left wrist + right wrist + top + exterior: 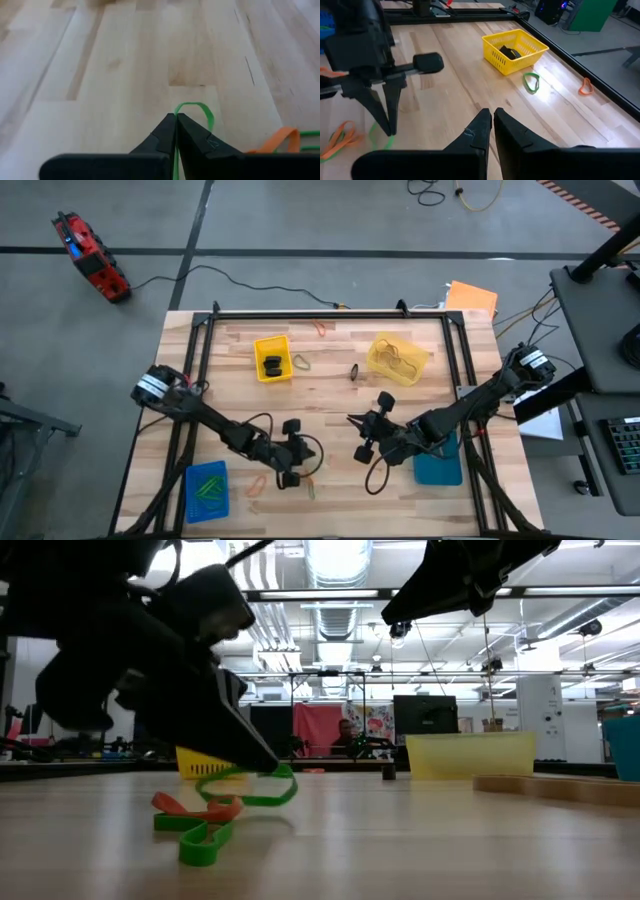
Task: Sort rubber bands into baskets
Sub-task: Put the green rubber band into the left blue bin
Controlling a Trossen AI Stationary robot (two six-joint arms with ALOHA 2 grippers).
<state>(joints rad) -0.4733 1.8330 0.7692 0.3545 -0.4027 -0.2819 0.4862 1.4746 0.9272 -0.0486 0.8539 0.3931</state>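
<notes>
My left gripper [303, 465] is low over the table's near middle, shut on a green rubber band [195, 107]. The band also shows in the low view [250, 788]. An orange band [195, 806] and another green band [205, 838] lie flat on the wood just below it. My right gripper [492, 116] is shut and empty, raised above the table right of centre [358, 430]. The bright yellow basket [272, 357] holds black bands. The pale yellow basket [397, 358] stands at the far right, and the bright blue basket [207, 490] holds green bands. The teal basket [438, 468] is partly hidden under the right arm. My left gripper pinches the green band [176, 150] between its two fingertips, which slant down toward the table. A loop of the band [200, 106] sticks out beyond the fingertips. In the low view the band curls down from the fingertips [262, 758] to just above the tabletop, slack.
Loose bands lie on the far half: a green one [300, 363], an orange one [322, 328] and a black one [354, 371]. A black cable loop [377, 477] hangs by the right arm. An orange sheet [470, 298] lies beyond the far right corner. A dark frame edges the table.
</notes>
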